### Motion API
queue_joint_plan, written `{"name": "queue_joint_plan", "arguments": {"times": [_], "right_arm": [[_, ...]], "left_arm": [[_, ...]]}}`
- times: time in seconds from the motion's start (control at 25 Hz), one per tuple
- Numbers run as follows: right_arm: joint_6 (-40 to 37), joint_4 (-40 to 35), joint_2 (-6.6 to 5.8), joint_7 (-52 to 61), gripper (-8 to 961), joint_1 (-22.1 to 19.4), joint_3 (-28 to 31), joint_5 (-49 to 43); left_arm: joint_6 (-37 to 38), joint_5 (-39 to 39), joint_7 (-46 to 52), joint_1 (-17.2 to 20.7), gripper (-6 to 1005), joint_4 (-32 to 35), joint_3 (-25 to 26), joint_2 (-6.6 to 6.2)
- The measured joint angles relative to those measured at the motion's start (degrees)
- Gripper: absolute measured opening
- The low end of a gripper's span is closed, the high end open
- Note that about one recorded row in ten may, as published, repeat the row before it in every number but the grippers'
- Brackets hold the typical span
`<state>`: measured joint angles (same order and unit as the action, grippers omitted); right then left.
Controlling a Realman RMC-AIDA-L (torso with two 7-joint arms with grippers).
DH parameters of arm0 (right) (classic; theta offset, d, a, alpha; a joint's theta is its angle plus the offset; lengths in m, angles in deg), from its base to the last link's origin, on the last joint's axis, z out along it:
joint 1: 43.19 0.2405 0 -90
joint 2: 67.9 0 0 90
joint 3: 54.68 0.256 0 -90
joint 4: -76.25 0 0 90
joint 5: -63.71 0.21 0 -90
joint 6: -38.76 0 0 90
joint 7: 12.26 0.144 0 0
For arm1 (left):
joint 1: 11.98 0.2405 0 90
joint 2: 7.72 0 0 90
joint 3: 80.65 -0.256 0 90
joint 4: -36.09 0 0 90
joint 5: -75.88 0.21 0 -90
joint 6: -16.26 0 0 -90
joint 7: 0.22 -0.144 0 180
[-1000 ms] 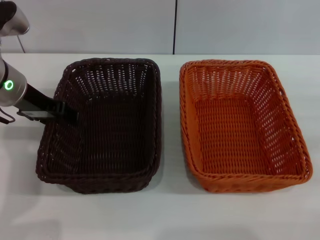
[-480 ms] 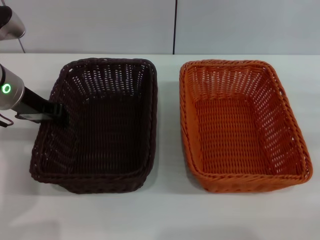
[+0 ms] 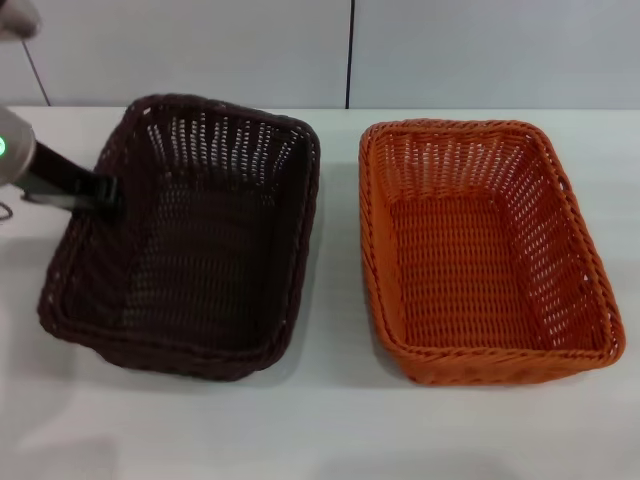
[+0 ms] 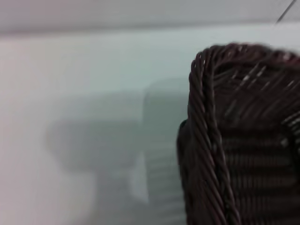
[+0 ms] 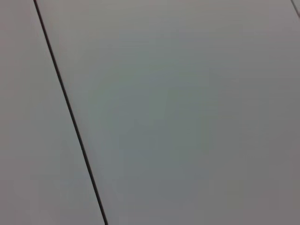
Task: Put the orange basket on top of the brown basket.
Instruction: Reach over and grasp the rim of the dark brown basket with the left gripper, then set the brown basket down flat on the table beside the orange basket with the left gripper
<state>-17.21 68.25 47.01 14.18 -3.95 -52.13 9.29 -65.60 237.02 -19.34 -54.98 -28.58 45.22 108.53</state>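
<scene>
The left gripper (image 3: 108,193) is clamped on the left rim of the brown basket (image 3: 190,240), which sits tilted toward the worktop's (image 3: 330,430) left edge; the orange basket (image 3: 480,250) rests flat toward the right edge, untouched, apart from it; the right gripper is out of view; the thin wicker rim could slip, dropping the basket askew.
</scene>
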Motion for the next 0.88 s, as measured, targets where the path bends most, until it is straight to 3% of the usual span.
{"name": "queue_joint_plan", "arguments": {"times": [0.12,0.16,0.56,0.64,0.88], "right_arm": [[0.0,0.0,-0.05,0.13,706,0.0,0.0,0.01],[0.0,0.0,-0.07,0.24,706,0.0,0.0,0.01],[-0.34,0.2,0.06,0.36,706,-0.22,0.24,0.02],[-0.43,0.23,0.09,0.36,706,-0.32,0.34,0.01],[-0.54,0.3,0.3,0.51,706,-0.72,0.44,0.01]], "left_arm": [[0.0,0.0,0.0,0.0,188,0.0,0.0,0.0],[-2.9,-0.52,-3.7,0.14,180,-5.89,1.3,-0.53],[-6.07,-1.8,-13.66,0.46,170,-13.82,5.04,-1.54],[-10.13,-3.28,-21.33,0.01,169,-15.81,5.25,-3.69],[-15.3,-3.33,-28.08,-1.09,167,-15.14,3.99,-5.1]]}}
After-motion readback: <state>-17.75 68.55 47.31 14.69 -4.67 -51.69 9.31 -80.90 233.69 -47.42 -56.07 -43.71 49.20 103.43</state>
